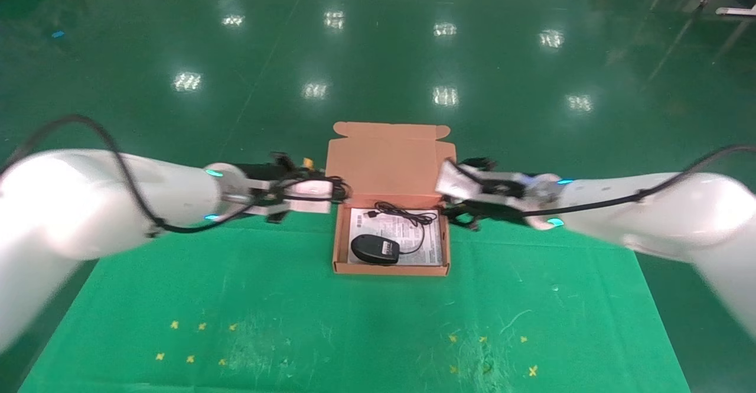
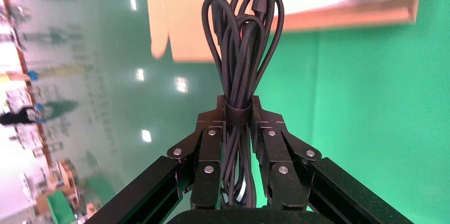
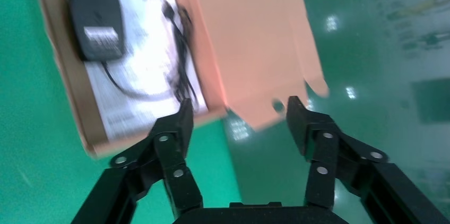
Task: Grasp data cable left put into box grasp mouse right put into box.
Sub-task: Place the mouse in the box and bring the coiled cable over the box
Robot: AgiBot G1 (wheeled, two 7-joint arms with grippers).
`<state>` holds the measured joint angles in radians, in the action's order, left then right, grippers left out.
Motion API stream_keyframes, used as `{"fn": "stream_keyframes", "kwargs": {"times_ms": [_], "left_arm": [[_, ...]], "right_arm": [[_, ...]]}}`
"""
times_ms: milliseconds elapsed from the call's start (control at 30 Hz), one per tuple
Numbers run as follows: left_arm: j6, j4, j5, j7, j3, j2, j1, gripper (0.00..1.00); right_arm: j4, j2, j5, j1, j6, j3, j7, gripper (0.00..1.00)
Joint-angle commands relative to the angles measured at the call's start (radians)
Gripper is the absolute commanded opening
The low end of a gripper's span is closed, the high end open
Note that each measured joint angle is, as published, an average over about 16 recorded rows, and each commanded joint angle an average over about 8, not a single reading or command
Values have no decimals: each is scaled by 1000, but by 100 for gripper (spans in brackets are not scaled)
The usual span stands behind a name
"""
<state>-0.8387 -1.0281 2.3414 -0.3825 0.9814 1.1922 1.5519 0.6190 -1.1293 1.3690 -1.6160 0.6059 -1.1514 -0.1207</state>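
Cable (image 2: 244, 59) hangs clamped at its tie in the left gripper (image 2: 239, 128), just left of the box (image 1: 341, 245), mouse (image 1: 375, 249) inside; right gripper (image 3: 239, 120) gapes empty.

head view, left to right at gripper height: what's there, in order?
left gripper clamped on the data cable → box, lid flap up, with the mouse on its bottom → right gripper, open and empty.
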Motion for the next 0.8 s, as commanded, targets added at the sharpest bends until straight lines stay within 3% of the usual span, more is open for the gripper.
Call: {"fn": "stream_keyframes", "kwargs": {"times_ms": [33, 300, 700, 733, 800], "left_arm": [[47, 49, -3, 27, 7, 42, -9, 0], [221, 241, -87, 156, 63, 166, -35, 0], [360, 256, -281, 187, 258, 183, -30, 0], [367, 254, -291, 188, 271, 183, -29, 2], [380, 252, -307, 190, 292, 184, -27, 27]], "right_arm": [[34, 47, 12, -9, -2, -3, 10, 100], [256, 219, 93, -14, -24, -38, 152, 100], [490, 371, 244, -34, -51, -81, 396, 100], [501, 377, 254, -37, -51, -83, 410, 100], [520, 387, 271, -41, -50, -86, 432, 100]]}}
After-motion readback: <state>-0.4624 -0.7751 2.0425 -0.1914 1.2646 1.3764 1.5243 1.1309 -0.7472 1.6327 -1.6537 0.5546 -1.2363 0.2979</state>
